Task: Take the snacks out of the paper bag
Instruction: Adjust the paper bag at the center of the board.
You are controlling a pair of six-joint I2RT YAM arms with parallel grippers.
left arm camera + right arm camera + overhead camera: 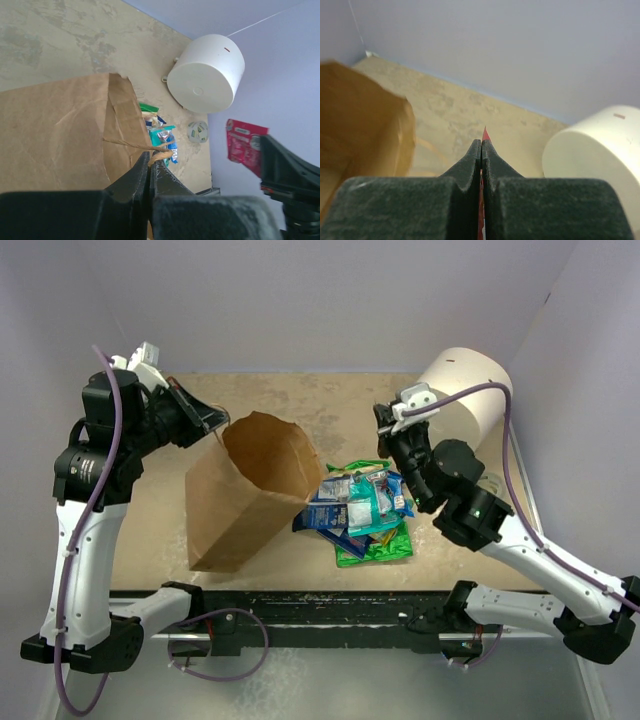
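The brown paper bag (250,490) is tilted with its mouth open up and to the right. My left gripper (220,423) is shut on the bag's tan loop handle (162,155) at the rim; the left wrist view shows my left gripper (150,162) and the bag (55,130). A pile of snacks (365,510), green, teal and blue-and-white packets, lies on the table just right of the bag. My right gripper (384,420) is raised above the pile. It is shut (481,142) on the small red-pink packet (242,145), whose tip (485,134) pokes past the jaws.
A big white cylinder (465,390) stands at the back right, close behind my right arm. A small round green-and-white object (197,131) lies near its base. Purple walls enclose the table on three sides.
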